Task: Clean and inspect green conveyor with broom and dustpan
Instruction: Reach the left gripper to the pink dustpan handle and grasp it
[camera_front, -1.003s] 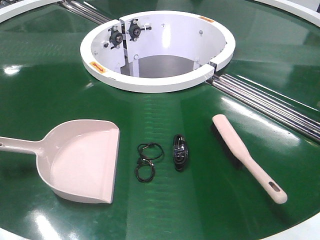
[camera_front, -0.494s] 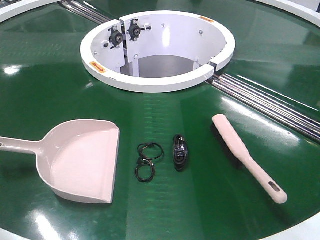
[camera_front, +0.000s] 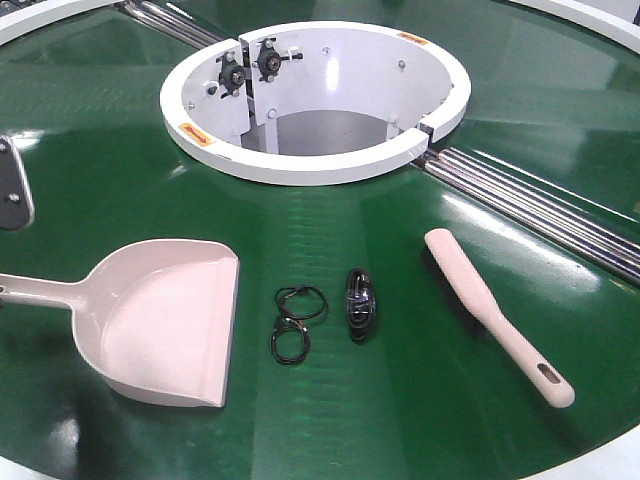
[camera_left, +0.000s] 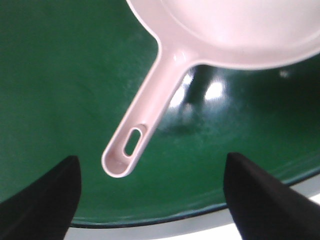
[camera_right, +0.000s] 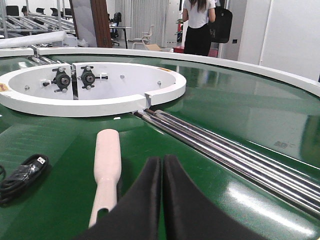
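The green conveyor (camera_front: 400, 420) carries the pale pink dustpan (camera_front: 165, 320) at the front left, its mouth facing right and its handle running off the left edge. The slim broom (camera_front: 490, 310) lies at the front right, slotted handle end nearest. My left gripper (camera_left: 151, 159) is open above the belt's near edge, and the dustpan handle's slotted end (camera_left: 122, 157) lies just ahead between the fingers, untouched. A dark grey part of the left arm (camera_front: 10, 195) shows at the left edge. My right gripper (camera_right: 161, 167) is shut and empty, just right of the broom's handle (camera_right: 106, 160).
A white ring housing (camera_front: 315, 160) stands at the belt's centre, with steel rods (camera_front: 540, 205) running from it to the right. A black coiled cable (camera_front: 360, 303) and thin black wire loops (camera_front: 293, 322) lie between dustpan and broom. A person (camera_right: 200, 25) stands far behind.
A dark grey part of the left arm has come into the front view at the left edge. The dustpan, broom and cables have not moved.
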